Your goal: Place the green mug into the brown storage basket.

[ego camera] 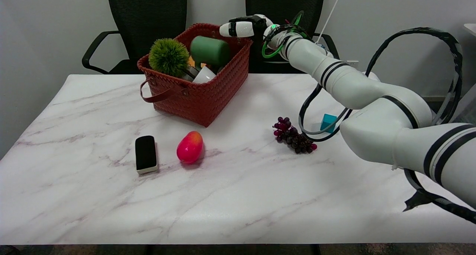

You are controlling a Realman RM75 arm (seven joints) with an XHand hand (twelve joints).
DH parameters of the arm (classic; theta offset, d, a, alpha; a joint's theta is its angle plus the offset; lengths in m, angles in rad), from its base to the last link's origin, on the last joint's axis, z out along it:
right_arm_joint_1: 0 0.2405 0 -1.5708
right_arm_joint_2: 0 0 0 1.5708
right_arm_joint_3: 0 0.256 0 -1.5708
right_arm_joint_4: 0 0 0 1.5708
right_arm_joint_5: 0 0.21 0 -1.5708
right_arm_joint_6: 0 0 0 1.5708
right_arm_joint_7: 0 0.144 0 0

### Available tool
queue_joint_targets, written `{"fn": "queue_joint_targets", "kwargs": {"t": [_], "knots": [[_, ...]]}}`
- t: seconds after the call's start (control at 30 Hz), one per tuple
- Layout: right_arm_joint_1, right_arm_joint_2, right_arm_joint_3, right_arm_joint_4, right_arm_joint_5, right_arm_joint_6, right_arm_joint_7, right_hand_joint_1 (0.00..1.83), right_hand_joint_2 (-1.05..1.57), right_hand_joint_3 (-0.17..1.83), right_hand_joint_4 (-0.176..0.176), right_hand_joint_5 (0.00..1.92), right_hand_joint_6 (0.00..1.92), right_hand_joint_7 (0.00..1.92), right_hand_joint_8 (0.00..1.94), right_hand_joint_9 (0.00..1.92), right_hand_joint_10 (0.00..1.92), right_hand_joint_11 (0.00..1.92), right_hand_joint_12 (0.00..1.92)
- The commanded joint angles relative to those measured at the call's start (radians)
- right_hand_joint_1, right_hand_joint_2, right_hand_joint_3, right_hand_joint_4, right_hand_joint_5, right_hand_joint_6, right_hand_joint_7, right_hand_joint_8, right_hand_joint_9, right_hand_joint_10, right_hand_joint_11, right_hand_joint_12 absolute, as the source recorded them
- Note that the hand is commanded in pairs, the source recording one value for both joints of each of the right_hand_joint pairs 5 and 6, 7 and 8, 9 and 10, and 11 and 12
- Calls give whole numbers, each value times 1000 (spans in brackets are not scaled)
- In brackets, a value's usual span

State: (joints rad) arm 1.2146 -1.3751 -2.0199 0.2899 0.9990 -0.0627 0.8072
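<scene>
A white marble-patterned table [238, 210] fills the frame, its near edge running along the bottom and its far edge meeting two black office chairs [147, 21] against a pale wall. The near half of the tabletop is bare stone, the widest open room on the surface. The robot's right arm [372, 99] sweeps in from the lower right, crossing above the table's right side with black cables looping beside it, and ends at the far edge. There the right hand [245, 27] hangs just beyond the upper right corner of the brown storage basket [200, 99], fingers extended toward the basket and holding nothing; how far apart they are is hard to judge from this angle. The basket sits at the far centre-left of the table, one handle drooping over its near-left wall, with clear stone on its left and front. Inside it the green mug [210, 50] lies on its side, resting high on the other contents near the right rim and apart from the hand. A green spiky ball plant [169, 57] rises at the basket's left corner, with a white cup [203, 76] between them. On the open table in front stand a bunch of dark grapes [293, 136], a red mango [190, 147], a black eraser [145, 154] just left of it, and a small teal cube [328, 122] partly behind the arm.
</scene>
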Motion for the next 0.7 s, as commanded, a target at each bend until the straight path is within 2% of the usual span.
{"fn": "queue_joint_targets", "kwargs": {"t": [0.03, 0.23, 0.33, 0.53, 0.7], "knots": [[-9, 2, -2, 11, 15, 0, -6, 1137, 2, 983, 0, 187, 187, 185, 185, 0, 0, 0, 0], [-13, 5, -2, 17, 15, 6, -6, 1129, -55, 904, 0, 72, 72, 133, 133, 0, 0, 0, 0], [-34, 33, 2, 72, 13, 22, -14, 1127, -54, 876, 0, 55, 55, 128, 128, 0, 0, 0, 0], [-161, 168, 34, 364, 15, 66, -42, 1149, 80, 750, 0, 84, 84, 175, 175, 1, 1, 0, 0], [-311, 257, 122, 585, 15, 122, -42, 1158, 172, 692, 0, 100, 100, 197, 197, 80, 80, 0, 0]]}}
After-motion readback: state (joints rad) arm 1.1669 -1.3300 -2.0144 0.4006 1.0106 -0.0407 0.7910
